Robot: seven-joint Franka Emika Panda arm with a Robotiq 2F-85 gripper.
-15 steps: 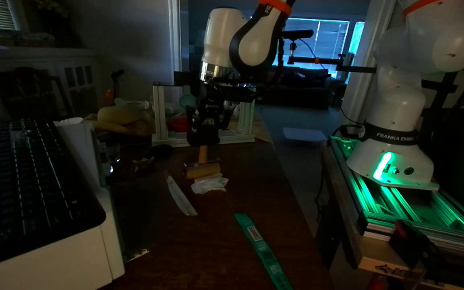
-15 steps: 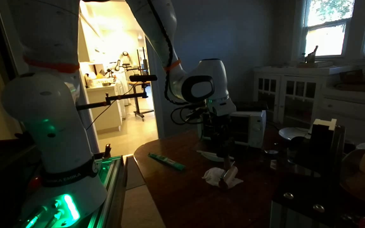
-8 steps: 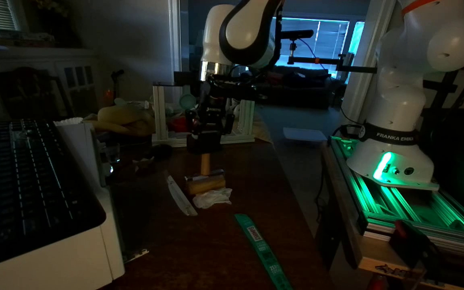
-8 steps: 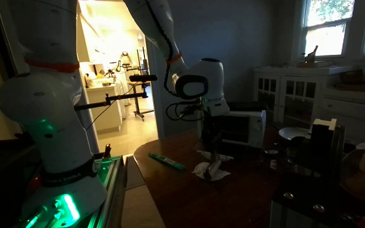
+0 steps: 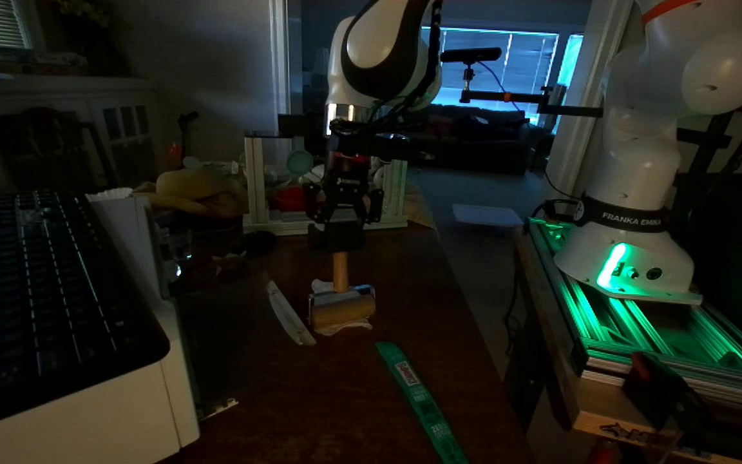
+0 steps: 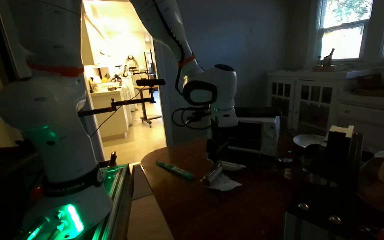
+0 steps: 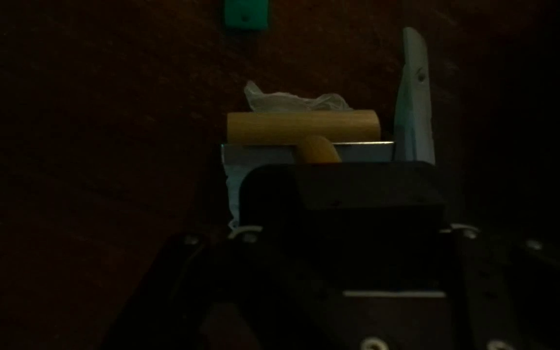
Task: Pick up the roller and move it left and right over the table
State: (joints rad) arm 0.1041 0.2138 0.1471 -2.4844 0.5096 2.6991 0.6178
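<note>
The roller has a pale wooden cylinder (image 5: pixel 343 310) in a metal bracket and an upright wooden handle (image 5: pixel 341 270). It also shows in an exterior view (image 6: pixel 213 175) and in the wrist view (image 7: pixel 304 127). My gripper (image 5: pixel 337 240) is shut on the handle's upper part, which its fingers hide; it also shows in the wrist view (image 7: pixel 341 187). The roller lies over a crumpled white tissue-like sheet (image 6: pixel 225 184), low at the top of the dark brown table (image 5: pixel 345 406). The sheet sticks out in front of and behind the cylinder in the wrist view (image 7: pixel 299 102).
A whitish strip (image 5: pixel 288 316) lies close beside the roller. A green strip (image 5: pixel 419 396) lies farther along the table, near the edge. A white oven-like box (image 6: pixel 269 136) with a dark top stands on the table. A pale frame (image 5: pixel 377 222) stands at the far end.
The gripper and roller have moved along the table toward the green strip, leftward in an exterior view. The white sheet shifted the same way at first; the roller now lies farther across it.
</note>
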